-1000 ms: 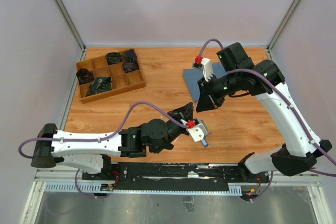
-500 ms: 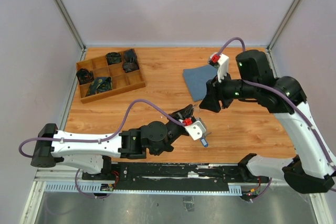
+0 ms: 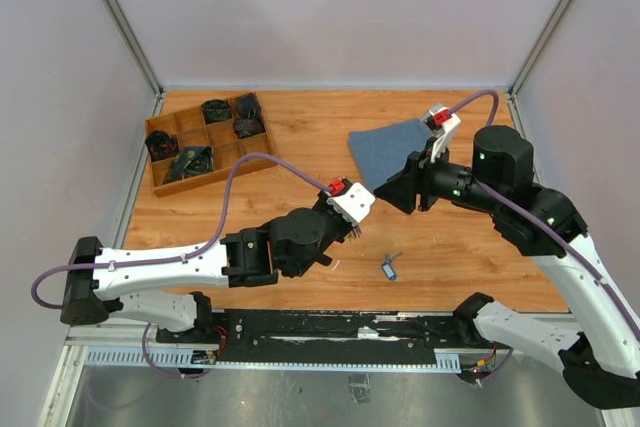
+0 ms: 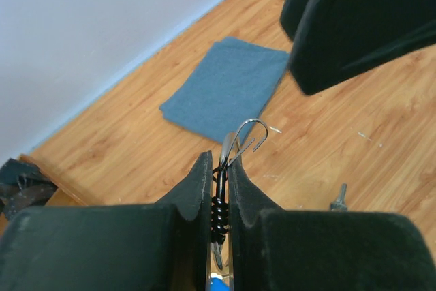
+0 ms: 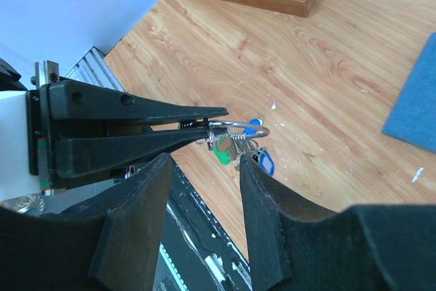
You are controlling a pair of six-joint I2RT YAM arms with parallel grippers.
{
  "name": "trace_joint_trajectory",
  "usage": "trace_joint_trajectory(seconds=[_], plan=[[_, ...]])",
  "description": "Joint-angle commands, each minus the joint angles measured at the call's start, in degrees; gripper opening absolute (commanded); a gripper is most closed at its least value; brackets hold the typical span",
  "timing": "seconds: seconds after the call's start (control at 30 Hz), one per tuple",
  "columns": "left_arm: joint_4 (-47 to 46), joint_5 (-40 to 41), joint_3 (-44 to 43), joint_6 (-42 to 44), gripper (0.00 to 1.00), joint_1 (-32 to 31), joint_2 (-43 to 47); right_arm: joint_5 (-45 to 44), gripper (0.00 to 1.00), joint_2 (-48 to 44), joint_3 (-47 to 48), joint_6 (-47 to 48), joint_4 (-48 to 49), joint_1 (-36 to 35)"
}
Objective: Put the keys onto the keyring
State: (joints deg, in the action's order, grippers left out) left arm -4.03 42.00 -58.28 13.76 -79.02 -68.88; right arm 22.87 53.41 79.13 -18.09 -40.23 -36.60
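My left gripper (image 3: 350, 217) is shut on the keyring (image 4: 248, 134), pinching its black coiled part between the jaws. The open wire end sticks out past the fingertips. In the right wrist view the keyring (image 5: 238, 127) carries a green-headed key (image 5: 221, 149) and a bright blue-headed key (image 5: 265, 163), hanging off the table. A key with a duller blue head (image 3: 389, 267) lies loose on the wood; its shank also shows in the left wrist view (image 4: 338, 198). My right gripper (image 3: 388, 195) is open, facing the ring from close by with nothing between its fingers (image 5: 269, 236).
A blue cloth (image 3: 385, 152) lies flat at the back right, behind the grippers. A wooden compartment tray (image 3: 262, 159) with dark items stands at the back left. The table's near edge and the metal rail (image 5: 204, 257) lie just beyond the ring.
My left gripper turned nearly in place with the keyring, leaving the dull blue key on the wood. My right gripper turned toward the ring and went from shut to open.
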Motion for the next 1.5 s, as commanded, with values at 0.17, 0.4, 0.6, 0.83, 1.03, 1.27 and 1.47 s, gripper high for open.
trace_joint_trajectory(seconds=[0.17, 0.4, 0.6, 0.83, 1.03, 1.27, 1.47], plan=[[0.22, -2.3, -2.39, -5.9, 0.01, 0.81, 1.2, 3.13, 0.44, 1.61, -3.11, -5.31, 7.98, 0.53], [-0.01, -1.9, -2.1, -5.43, 0.01, 0.78, 1.7, 3.0, 0.33, 4.04, -2.27, -5.22, 5.52, 0.48], [-0.27, -1.06, -2.25, -5.33, 0.01, 0.84, 2.14, 3.58, 0.34, 5.13, -1.7, -4.53, 3.12, 0.49], [-0.28, -0.6, -2.69, -4.92, 0.0, 0.84, 1.89, 5.15, 0.29, 5.4, -1.49, -4.01, 1.83, 0.48], [-0.36, -0.77, -2.84, -4.95, 0.01, 0.83, 1.79, 5.68, 0.22, 5.3, -1.67, -4.04, 2.23, 0.52], [-0.36, -1.37, -2.88, -5.01, 0.0, 0.84, 1.91, 6.23, 0.19, 5.35, -2.21, -4.73, 3.79, 0.48], [-0.44, -1.3, -2.82, -5.13, 0.0, 0.85, 2.21, 7.1, 0.09, 5.55, -2.91, -5.25, 4.85, 0.49]])
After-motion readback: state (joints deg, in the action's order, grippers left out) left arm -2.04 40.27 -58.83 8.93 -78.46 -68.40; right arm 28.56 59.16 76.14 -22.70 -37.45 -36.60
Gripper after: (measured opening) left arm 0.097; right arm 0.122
